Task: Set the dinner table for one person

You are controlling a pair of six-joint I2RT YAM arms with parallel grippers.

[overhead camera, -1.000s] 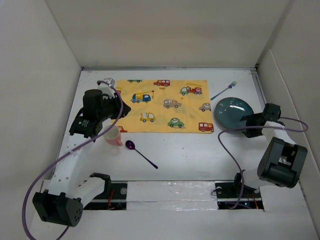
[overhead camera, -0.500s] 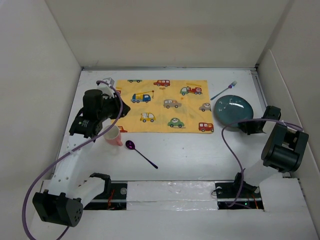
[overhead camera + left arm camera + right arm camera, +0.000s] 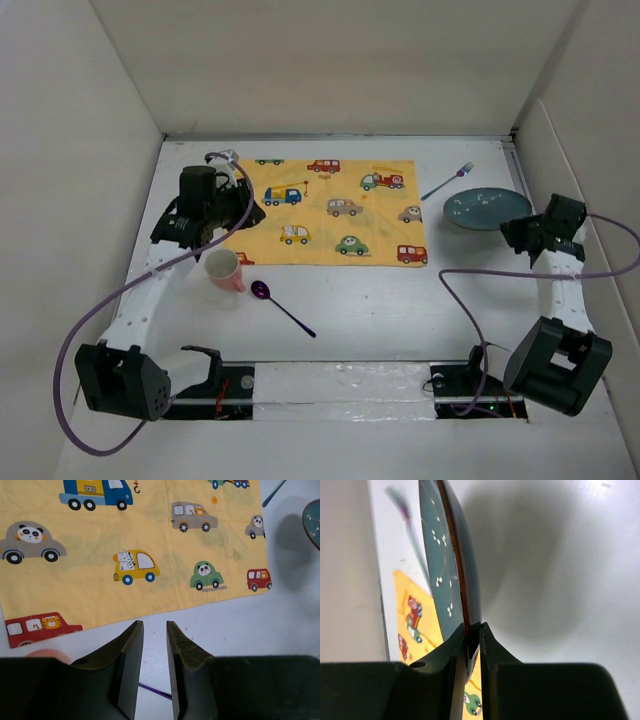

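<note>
So the big white surface (image 3: 380, 300) takes up basically the whole floor of the box. The yellow car-print placemat (image 3: 330, 210) sits on its far-middle part, long side running left to right.

The thing that matters here is the teal plate (image 3: 485, 208). It's over the right side of the surface, just past the placemat's right edge. The right tool (image 3: 472, 627) is pinching its rim, fingers pressed onto the edge from both sides. The right wrist view shows the plate tipped up on edge with a fat shadow under it, so I'd say it's off the surface. The placemat lies straight to the left of the plate, and the right arm is by far the nearer one, so my guess is the next move is a short carry leftward.

The pink mug (image 3: 224, 270) is just off the placemat's near-left corner. The purple spoon (image 3: 287, 312) lies angled on the surface right beside the mug, nearer the middle. The blue fork (image 3: 447, 182) lies diagonally between the plate and the placemat's far-right corner, close enough to watch.

The left tool (image 3: 152, 625) hovers over the placemat's near-left edge, fingers a little apart and holding nothing. It's well away from the plate's path.
</note>
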